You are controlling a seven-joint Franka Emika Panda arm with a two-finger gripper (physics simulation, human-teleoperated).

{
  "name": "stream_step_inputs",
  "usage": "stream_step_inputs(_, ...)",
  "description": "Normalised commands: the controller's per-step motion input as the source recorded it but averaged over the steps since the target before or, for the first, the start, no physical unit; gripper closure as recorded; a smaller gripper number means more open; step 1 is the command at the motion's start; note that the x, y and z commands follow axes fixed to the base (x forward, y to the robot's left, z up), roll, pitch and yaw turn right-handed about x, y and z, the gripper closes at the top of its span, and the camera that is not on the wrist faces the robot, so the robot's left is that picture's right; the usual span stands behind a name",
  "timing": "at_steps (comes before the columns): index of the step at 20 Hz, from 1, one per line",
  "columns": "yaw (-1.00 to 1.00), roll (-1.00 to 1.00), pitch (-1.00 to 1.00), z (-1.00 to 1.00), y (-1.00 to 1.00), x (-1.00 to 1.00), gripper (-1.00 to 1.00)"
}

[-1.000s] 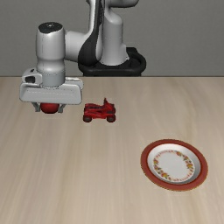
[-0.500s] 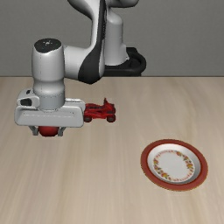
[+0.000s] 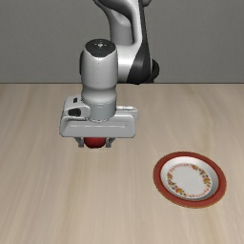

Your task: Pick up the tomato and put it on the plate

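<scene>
My gripper (image 3: 93, 144) hangs above the wooden table (image 3: 38, 191) near the middle of the exterior view, shut on a red tomato (image 3: 93, 145) whose lower half shows under the grey gripper body. The plate (image 3: 191, 178), white with a red-brown rim and a patterned ring, lies flat on the table toward the exterior view's right and lower down, well apart from my gripper. The tomato is off the table surface.
The arm's dark base (image 3: 143, 69) stands at the far edge of the table. A small red toy vehicle seen earlier is hidden behind the gripper body now.
My gripper has carried the tomato toward the exterior view's right, from the left part of the table to near the middle, and it now covers the toy vehicle.
</scene>
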Motion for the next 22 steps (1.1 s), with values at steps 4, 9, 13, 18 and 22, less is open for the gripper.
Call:
stream_step_inputs(4,0.0,0.0,0.0,0.0,1.0,0.0,1.0)
stream_step_inputs(9,0.0,0.0,0.0,0.0,1.0,0.0,1.0)
stream_step_inputs(13,0.0,0.0,0.0,0.0,1.0,0.0,1.0)
stream_step_inputs(18,0.0,0.0,0.0,0.0,0.6,0.4,1.0)
stream_step_inputs(22,0.0,0.0,0.0,0.0,0.0,0.25,-1.0)
